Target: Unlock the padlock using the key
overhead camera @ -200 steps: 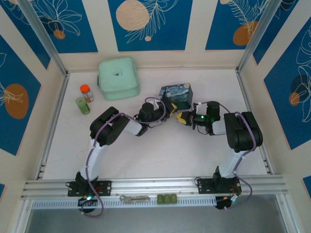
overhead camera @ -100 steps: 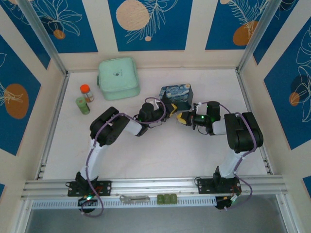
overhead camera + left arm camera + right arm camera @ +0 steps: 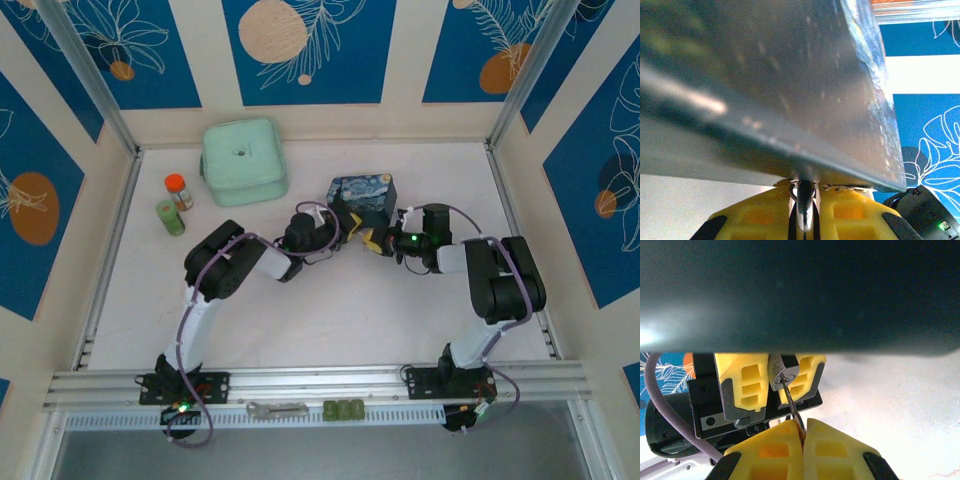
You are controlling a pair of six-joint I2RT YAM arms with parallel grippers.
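One padlock (image 3: 782, 371) sits mid-frame in the right wrist view, clamped in the left gripper (image 3: 774, 390) — body mostly hidden. One key (image 3: 792, 407), pinched in the right gripper (image 3: 803, 440), touches its keyhole — bow hidden.

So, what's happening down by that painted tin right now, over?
Left gripper shut on padlock. Right gripper shut on key, tip at the keyhole. Tin box close beside both, tight quarters.
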